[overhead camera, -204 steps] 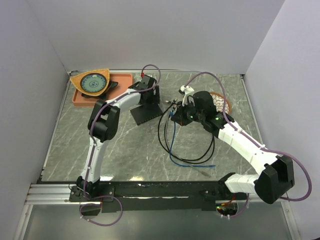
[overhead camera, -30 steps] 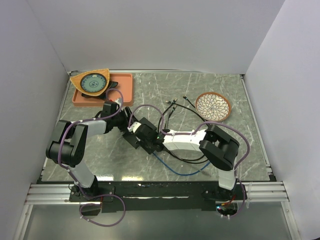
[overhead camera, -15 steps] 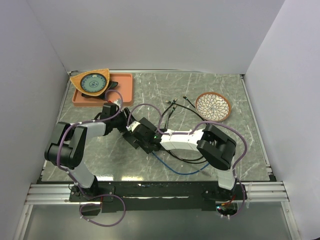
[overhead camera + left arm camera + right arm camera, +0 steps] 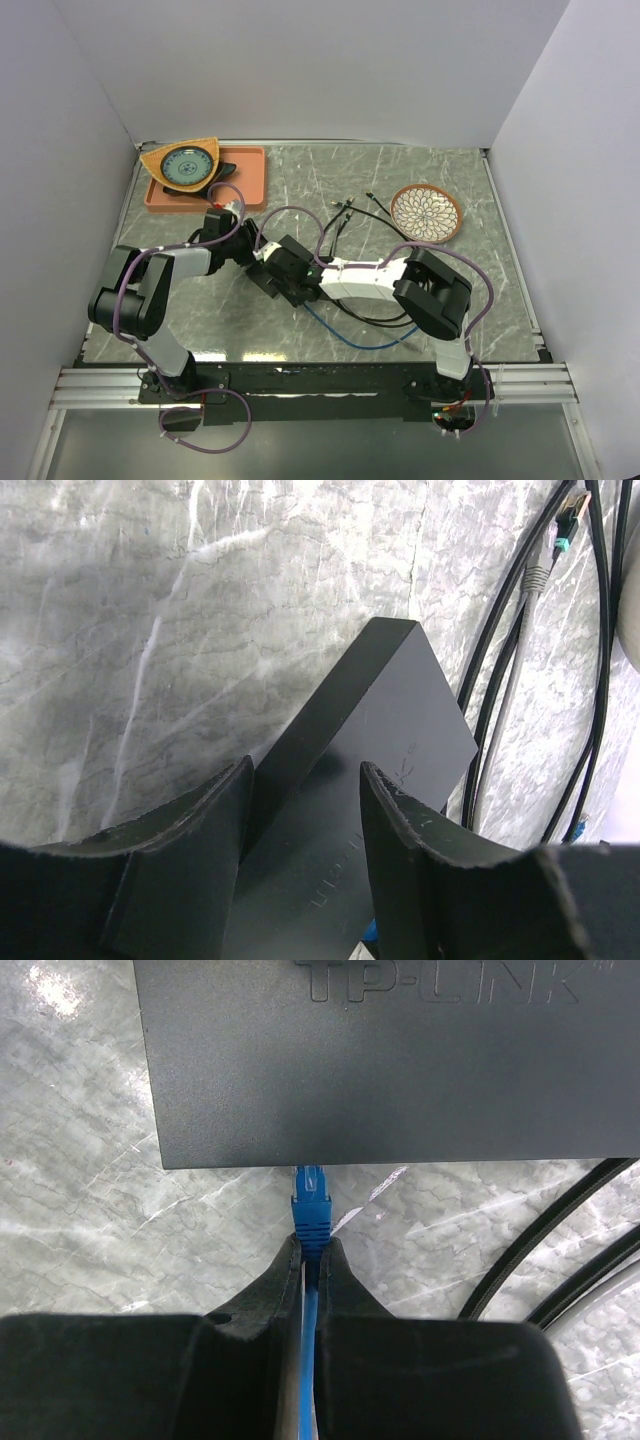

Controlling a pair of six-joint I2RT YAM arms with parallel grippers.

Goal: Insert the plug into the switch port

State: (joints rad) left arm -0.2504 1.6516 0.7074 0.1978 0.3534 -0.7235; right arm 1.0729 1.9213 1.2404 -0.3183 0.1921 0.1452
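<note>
Grey marble table with white walls on three sides makes the scene. At its far left corner we see an orange tray with a bowl on it, and on the right a patterned dish.

Both arms meet near the middle left of the table, over the flat black box, which lies on the marble and carries the lettering TP-LINK.

In its wrist view, the right gripper is almost fully closed. Its fingers pinch the blue cable just behind the blue plug. The plug points straight at the long edge of the box and its front end meets this edge. The switch port is hidden under the top of the box, so we cannot tell how deep the plug sits.

The left gripper has its fingers apart, and one end of the box lies between them. We cannot tell if they press on it.

Black cables run on the marble just beside the box.
</note>
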